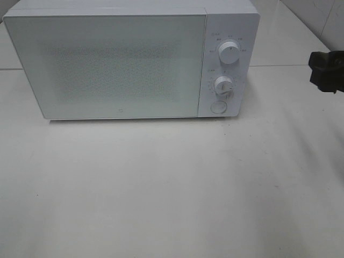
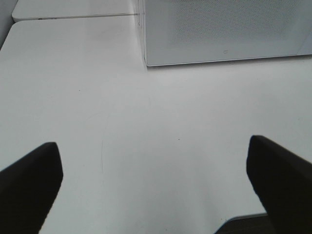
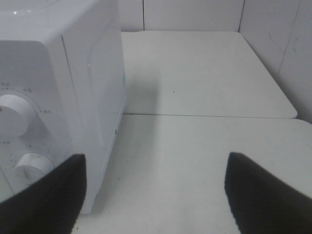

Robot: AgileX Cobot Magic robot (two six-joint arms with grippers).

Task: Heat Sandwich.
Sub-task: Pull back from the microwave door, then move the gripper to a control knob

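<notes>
We are not seeing the sandwich in any view. The white microwave (image 1: 107,64) is filling the upper left of the high frame, standing on the counter (image 1: 172,188). Its door (image 1: 113,32) is looking shut, so we are guessing the sandwich may be sitting inside, but we cannot tell.

The left gripper (image 2: 152,144) is hanging over the counter with its fingers wide apart, holding nothing. The right gripper (image 3: 156,157) is wide apart and empty too, beside the knobs (image 1: 229,54).

We are thinking a sandwich is light and soft. It squashes easily, and its layers slide. We are thinking it needs a gentle hold from both sides, low down.
</notes>
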